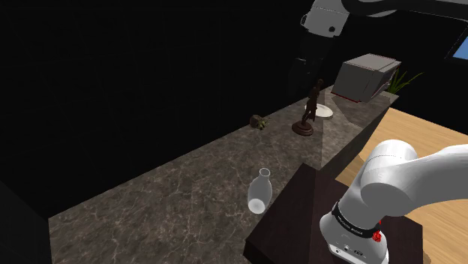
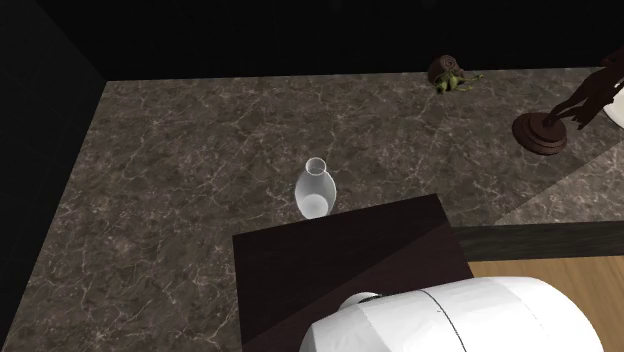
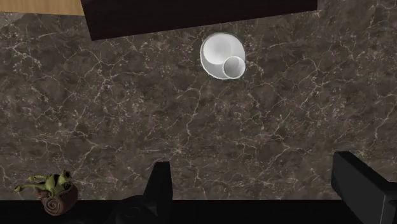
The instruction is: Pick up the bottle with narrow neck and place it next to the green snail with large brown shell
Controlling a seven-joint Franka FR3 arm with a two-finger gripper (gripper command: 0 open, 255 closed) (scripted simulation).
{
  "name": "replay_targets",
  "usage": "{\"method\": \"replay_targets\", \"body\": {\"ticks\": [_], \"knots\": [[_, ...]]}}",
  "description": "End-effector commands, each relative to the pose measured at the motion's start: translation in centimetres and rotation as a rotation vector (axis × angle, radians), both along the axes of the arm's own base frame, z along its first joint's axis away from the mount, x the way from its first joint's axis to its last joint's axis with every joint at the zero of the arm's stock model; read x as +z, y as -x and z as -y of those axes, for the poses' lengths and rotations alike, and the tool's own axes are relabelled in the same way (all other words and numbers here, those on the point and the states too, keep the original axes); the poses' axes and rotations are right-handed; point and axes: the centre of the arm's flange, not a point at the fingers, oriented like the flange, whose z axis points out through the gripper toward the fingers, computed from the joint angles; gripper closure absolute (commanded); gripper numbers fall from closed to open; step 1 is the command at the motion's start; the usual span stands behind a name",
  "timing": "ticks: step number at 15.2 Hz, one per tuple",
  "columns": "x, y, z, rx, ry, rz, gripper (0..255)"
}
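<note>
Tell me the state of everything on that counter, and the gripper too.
Bottle: upright on the counter, not held.
Snail: right way up, near the counter's edge.
Figurine: standing on its round base.
Gripper: open, empty, above the counter.

Domestic interior, living-room type. Evidence: dark marble-patterned desk; ornamental dark figurine on round base; grey box with red trim; green houseplant leaves; light wooden floor. Black area behind.
</note>
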Motion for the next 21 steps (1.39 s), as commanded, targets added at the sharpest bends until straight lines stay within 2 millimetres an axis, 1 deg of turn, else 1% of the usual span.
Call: {"method": "replay_targets", "body": {"ticks": [1,11,21], "knots": [[0.0,0.0,0.0,0.0,0.0,0.0,0],[-12.8,-2.2,-2.8,0.054,0.028,-0.045,0],[-25.8,-3.7,-5.4,0.108,0.055,-0.09,0]]}}
